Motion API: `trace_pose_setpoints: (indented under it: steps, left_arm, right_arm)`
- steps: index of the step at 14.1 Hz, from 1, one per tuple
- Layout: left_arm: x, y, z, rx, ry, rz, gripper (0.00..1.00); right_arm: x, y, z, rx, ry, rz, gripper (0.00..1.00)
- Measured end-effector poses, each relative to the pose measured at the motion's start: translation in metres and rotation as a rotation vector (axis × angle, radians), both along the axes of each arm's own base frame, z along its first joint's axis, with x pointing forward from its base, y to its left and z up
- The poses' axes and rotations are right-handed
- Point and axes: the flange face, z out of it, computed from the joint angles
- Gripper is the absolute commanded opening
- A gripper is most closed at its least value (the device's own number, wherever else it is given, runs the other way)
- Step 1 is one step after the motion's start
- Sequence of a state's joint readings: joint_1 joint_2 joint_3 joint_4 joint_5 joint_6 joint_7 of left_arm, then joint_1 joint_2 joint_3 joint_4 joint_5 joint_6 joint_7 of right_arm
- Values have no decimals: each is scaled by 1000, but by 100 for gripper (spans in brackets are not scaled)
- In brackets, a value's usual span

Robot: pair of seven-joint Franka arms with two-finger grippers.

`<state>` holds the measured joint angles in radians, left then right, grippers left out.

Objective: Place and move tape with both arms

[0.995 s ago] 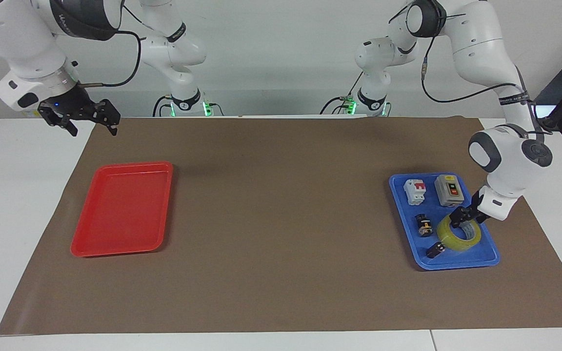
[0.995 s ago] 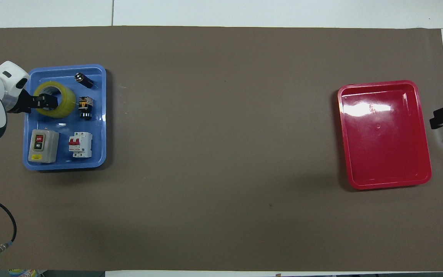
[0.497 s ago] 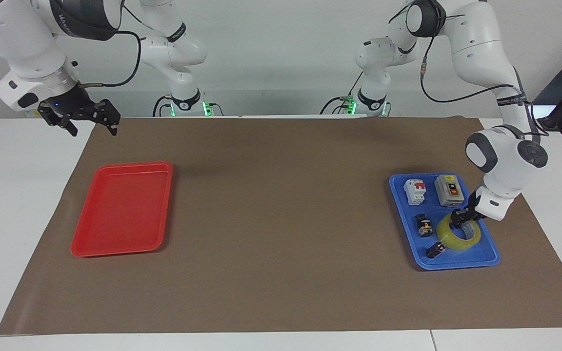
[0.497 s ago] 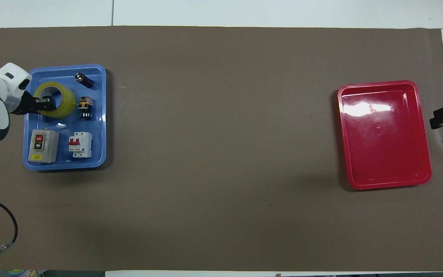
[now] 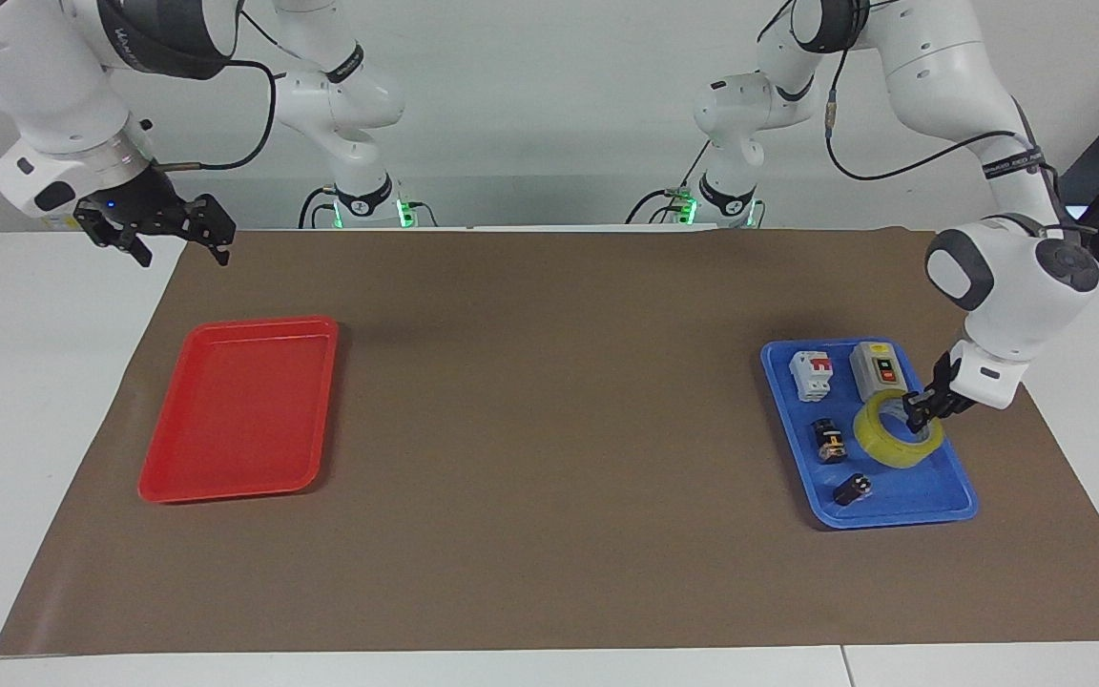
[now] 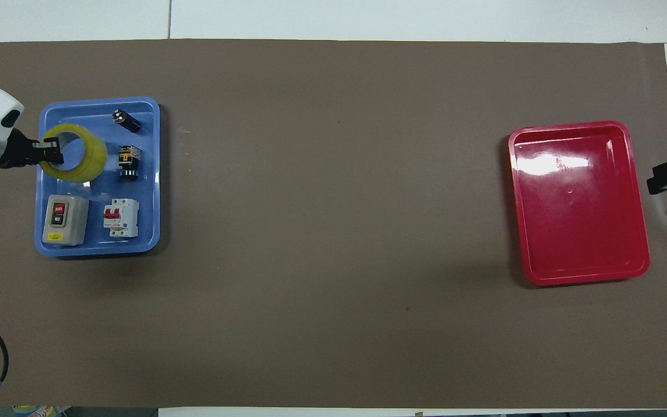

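Note:
The yellow tape [image 5: 891,441] hangs tilted just above the blue tray [image 5: 893,518], over the part of the tray toward the left arm's end of the table. My left gripper [image 5: 920,412] is shut on the roll's wall, one finger inside the ring. In the overhead view the tape [image 6: 81,157] is on the left gripper [image 6: 50,152], over the tray [image 6: 99,249]. My right gripper [image 5: 182,250] waits open in the air over the mat's edge, near the red tray [image 5: 235,410]. Only part of the right gripper [image 6: 666,176] shows in the overhead view.
In the blue tray lie a grey switch box [image 5: 879,372], a white circuit breaker [image 5: 812,374] and two small black parts [image 5: 828,441] [image 5: 852,489]. The red tray [image 6: 579,202] holds nothing. A brown mat [image 5: 549,429] covers the table between the trays.
My left gripper closed on the tape's wall and raised it off the blue tray, tilting it. The right arm stayed still.

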<state>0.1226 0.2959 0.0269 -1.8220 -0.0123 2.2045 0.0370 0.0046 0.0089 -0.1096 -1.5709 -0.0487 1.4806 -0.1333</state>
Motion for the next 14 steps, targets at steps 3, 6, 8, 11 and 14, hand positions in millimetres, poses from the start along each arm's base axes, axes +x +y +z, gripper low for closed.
trace_pose_setpoints:
  steps: [3, 6, 8, 11, 14]
  left_arm:
    - [-14, -24, 41, -7, 23, -34, 0]
    - [-17, -113, 36, -15, 48, -72, 0]
    - [-27, -193, 22, -20, 64, -43, 0]
    - [-51, -302, 1, -33, 45, 1, 0]
    - [-79, -386, -28, 7, 18, 31, 0]
  right_arm:
    - [0, 0, 0, 0, 0, 0, 100]
    - [0, 0, 0, 0, 0, 0, 100]
    - [0, 0, 0, 0, 0, 0, 100]
    - [0, 0, 0, 0, 0, 0, 100]
    - [0, 0, 0, 0, 0, 0, 100]
